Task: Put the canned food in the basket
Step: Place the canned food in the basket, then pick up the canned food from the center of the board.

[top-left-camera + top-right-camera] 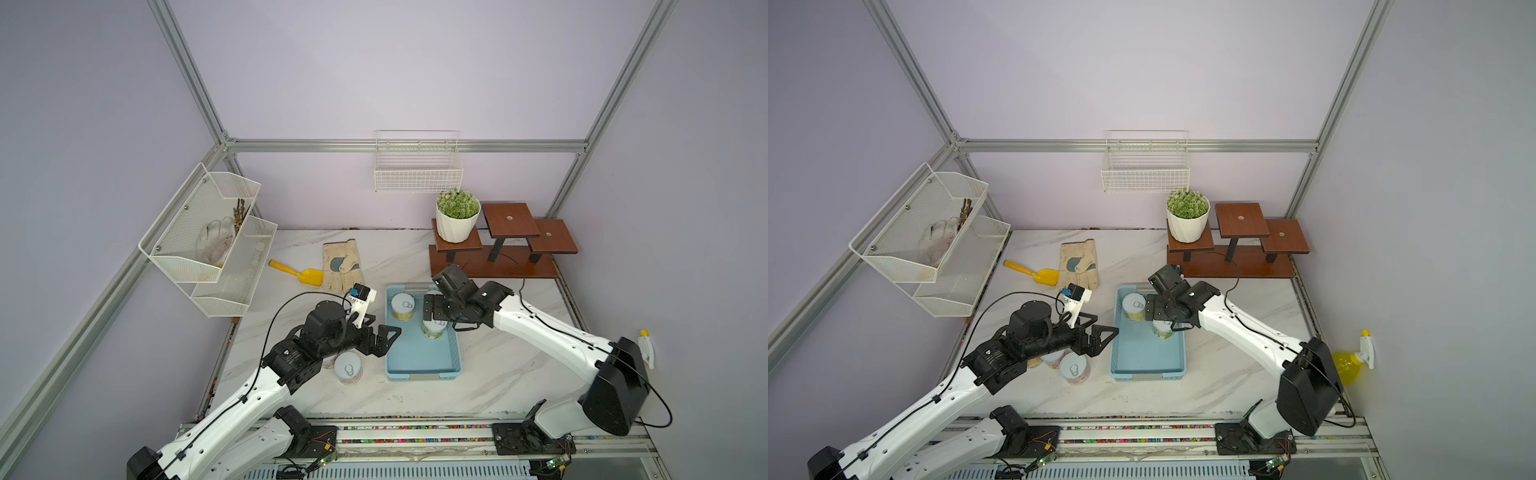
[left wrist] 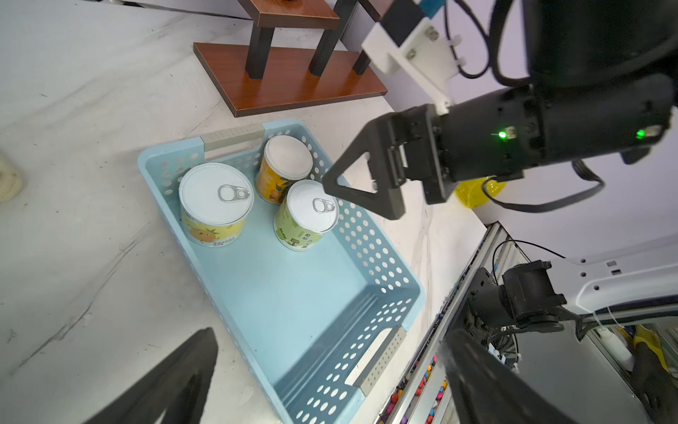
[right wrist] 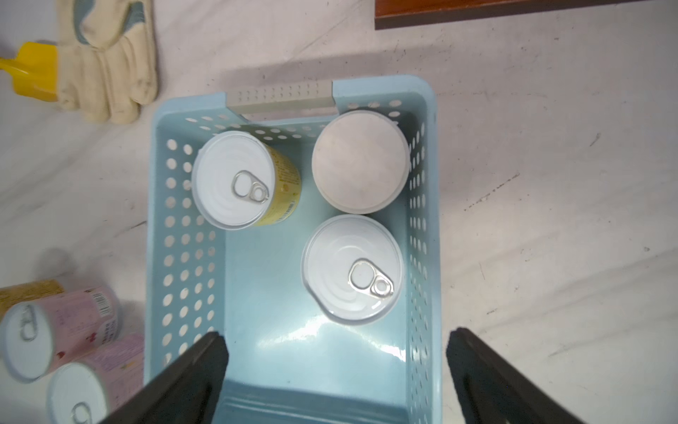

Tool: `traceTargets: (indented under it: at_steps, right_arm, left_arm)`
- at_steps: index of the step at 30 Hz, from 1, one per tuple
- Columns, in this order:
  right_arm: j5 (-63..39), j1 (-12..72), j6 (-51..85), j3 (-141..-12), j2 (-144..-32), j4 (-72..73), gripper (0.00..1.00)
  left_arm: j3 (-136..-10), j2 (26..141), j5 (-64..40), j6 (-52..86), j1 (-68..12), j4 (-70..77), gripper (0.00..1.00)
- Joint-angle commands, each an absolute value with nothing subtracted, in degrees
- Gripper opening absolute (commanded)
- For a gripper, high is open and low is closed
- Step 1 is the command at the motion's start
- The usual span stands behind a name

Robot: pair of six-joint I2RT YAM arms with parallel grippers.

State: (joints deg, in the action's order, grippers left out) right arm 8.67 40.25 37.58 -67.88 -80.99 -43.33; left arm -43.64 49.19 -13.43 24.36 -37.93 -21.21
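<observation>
Right gripper [image 3: 335,334] and left gripper [image 2: 330,334] stand wide, empty. 3 tins [image 3: 234,180] sit in basket [image 3: 183,257]; 3 outside tins [image 3: 73,319] seem stiff, smooth, heavy: clamp across labelled sides

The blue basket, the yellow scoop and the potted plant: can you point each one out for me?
blue basket [image 3: 257,279], right wrist view, on its bare floor.
yellow scoop [image 1: 311,276], in a top view, on its blade.
potted plant [image 1: 456,227], in a top view, on its white pot.

The left arm [image 1: 249,386] and right arm [image 1: 540,328] reach inward, jaws spread, apparently tilted downward.
</observation>
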Motion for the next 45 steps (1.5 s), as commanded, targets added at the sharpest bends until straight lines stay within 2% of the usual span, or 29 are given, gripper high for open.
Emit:
traceTargets:
  at_steps: [1, 5, 13, 19, 26, 37, 45]
  right_arm:
    - [5.2, 40.5, 34.9, -62.3, -74.7, -34.8, 1.0]
    - [3.7, 40.5, 32.8, -55.4, -68.4, -27.5, 1.0]
    - [-4.0, 40.5, 24.3, -51.5, -62.7, -22.7, 1.0]
    - [-20.5, 40.5, 22.8, -42.7, -55.7, -7.7, 0.96]
    - [-36.6, 40.5, 25.2, -39.5, -54.3, 1.6, 0.96]
    - [-34.7, 40.5, 22.1, -40.3, -52.0, -3.5, 0.95]
    - [-35.5, 40.5, 22.1, -39.7, -50.2, -3.3, 0.96]
  left_arm:
    - [-47.2, 50.2, -7.1, 23.8, -39.9, -23.7, 1.0]
    - [-50.6, 52.4, -1.0, 24.8, -43.6, -29.5, 1.0]
    - [-55.6, 54.9, 10.3, 29.3, -50.8, -39.2, 1.0]
    - [-57.0, 54.7, 15.3, 33.2, -51.0, -45.2, 1.0]
    - [-59.7, 58.1, 18.9, 38.6, -51.0, -56.2, 1.0]
    - [-57.0, 59.9, 18.4, 53.2, -51.1, -66.9, 1.0]
    - [-55.2, 63.7, 18.9, 62.1, -51.0, -67.1, 1.0]
